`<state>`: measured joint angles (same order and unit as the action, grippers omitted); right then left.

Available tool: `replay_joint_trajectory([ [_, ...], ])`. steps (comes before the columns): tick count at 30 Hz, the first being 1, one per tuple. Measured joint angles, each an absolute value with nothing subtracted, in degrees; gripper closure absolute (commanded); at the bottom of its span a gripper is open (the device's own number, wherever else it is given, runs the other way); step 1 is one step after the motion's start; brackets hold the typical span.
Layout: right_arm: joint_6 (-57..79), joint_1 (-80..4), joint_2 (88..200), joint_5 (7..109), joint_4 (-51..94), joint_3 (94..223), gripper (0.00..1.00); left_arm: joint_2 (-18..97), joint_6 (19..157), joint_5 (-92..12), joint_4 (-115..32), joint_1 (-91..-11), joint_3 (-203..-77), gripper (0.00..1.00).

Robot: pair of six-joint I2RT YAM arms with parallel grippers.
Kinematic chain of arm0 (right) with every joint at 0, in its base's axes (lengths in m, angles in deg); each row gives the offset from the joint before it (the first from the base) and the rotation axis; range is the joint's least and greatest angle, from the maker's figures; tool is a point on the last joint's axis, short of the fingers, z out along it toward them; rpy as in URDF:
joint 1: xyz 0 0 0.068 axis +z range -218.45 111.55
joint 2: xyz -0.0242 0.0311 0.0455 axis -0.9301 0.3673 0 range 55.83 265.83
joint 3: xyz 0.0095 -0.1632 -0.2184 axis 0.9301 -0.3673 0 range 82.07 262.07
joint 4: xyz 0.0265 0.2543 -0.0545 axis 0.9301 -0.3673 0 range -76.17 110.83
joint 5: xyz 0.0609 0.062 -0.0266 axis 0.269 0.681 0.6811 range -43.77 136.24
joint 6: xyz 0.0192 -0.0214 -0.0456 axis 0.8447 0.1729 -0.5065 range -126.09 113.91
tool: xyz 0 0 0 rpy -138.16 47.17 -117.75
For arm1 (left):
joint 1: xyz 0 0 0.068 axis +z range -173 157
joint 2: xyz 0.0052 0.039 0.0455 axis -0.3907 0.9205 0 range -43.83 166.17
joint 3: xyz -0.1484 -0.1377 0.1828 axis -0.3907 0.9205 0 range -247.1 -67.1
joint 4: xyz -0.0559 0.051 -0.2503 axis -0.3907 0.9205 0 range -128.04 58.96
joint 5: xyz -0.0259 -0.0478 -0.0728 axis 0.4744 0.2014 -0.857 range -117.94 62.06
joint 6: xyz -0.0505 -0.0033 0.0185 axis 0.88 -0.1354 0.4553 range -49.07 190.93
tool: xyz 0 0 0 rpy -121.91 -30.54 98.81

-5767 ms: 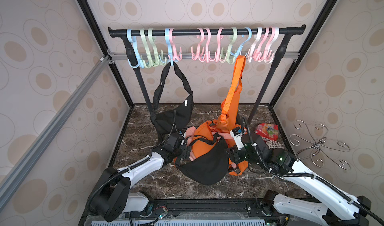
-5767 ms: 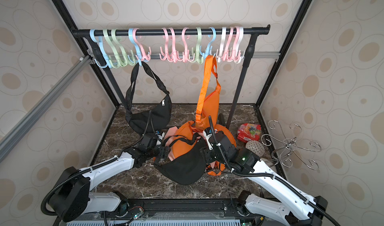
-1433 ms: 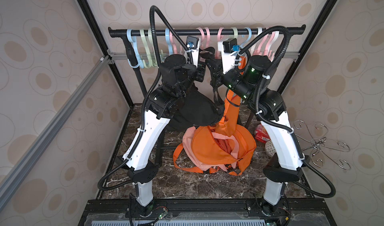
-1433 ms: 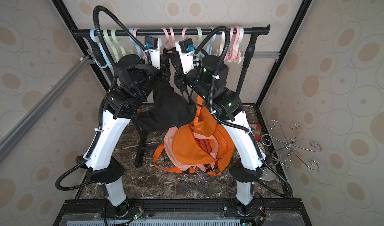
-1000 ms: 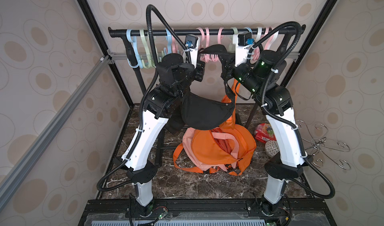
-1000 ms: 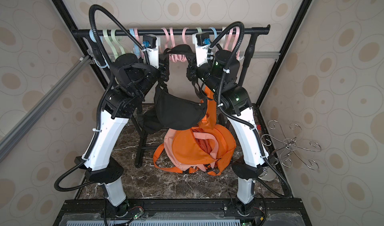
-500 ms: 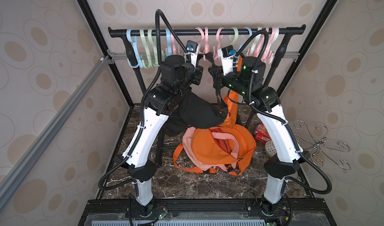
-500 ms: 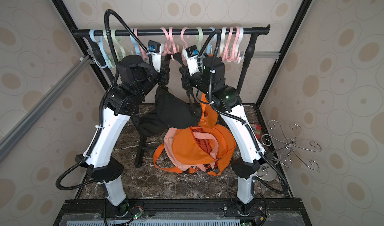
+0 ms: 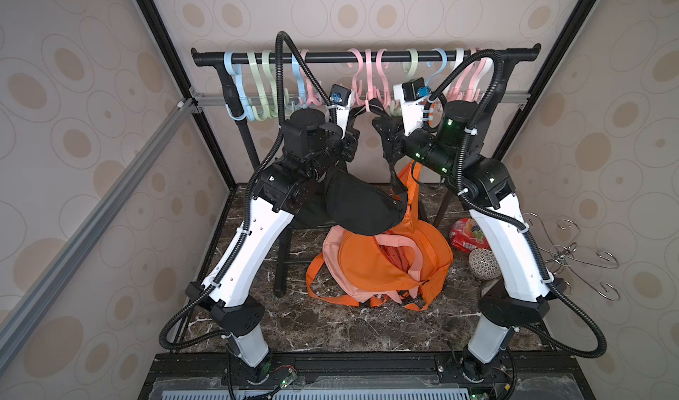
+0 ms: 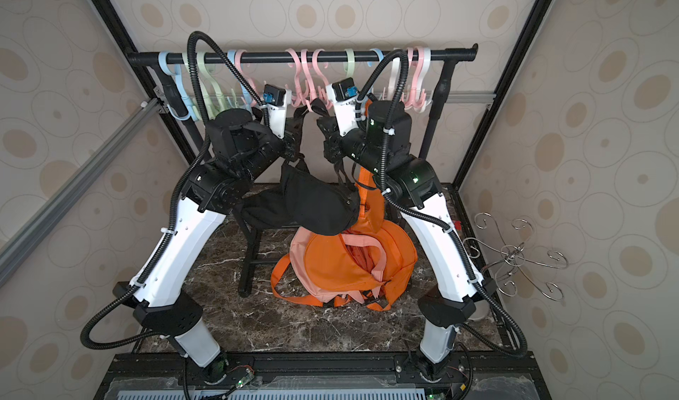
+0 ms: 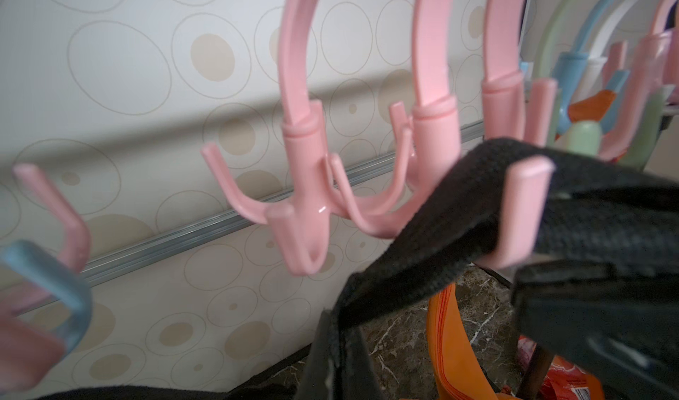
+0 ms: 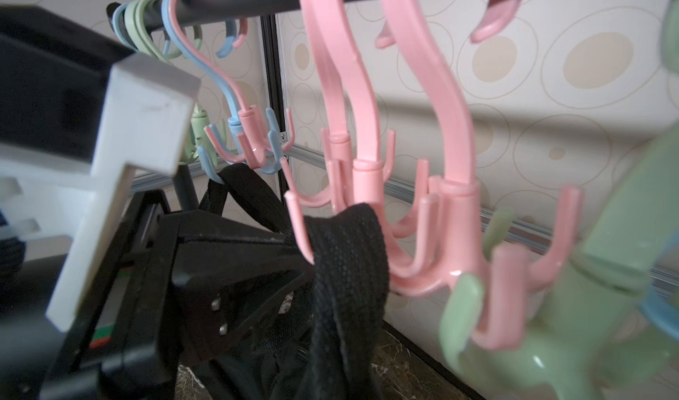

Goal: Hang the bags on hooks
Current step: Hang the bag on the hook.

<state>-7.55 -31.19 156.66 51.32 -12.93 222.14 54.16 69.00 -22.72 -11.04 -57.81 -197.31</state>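
Below the rail (image 9: 330, 57), the strap (image 12: 349, 247) of the bag (image 9: 362, 205) is being laid over a pink hook (image 12: 295, 225), pinched by the closed left gripper (image 9: 351, 141) and right gripper (image 9: 385, 139); only release is pending.

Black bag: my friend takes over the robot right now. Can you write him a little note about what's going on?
Left hand: shut on the black webbing strap.
Right hand: shut on the same strap, on the other side of the hook.
Things: the strap lies over a prong of a pink plastic hook on the black metal rail. The black fabric waist bag hangs below, off the dark marble floor.
Done: the strap is on the hook.
Left: probably open both hands, back away, and check that the bag stays up.
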Motion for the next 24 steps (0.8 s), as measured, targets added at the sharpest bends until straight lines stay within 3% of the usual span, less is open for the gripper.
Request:
replay_joint_trajectory([
  [5,-8.7,-30.5,154.1,49.2,-11.0,216.1,0.90,53.2,69.6,-23.1,-12.0,-57.1,-195.0,1.00],
  [13,-12.7,-26.3,152.3,46.9,-8.4,216.6,0.97,48.9,71.6,-24.7,-17.0,-54.1,-185.9,1.00],
  [24,-19.5,-20.7,155.7,41.3,-8.6,222.4,0.94,44.7,73.9,-28.4,-19.9,-50.5,-181.7,1.00],
])
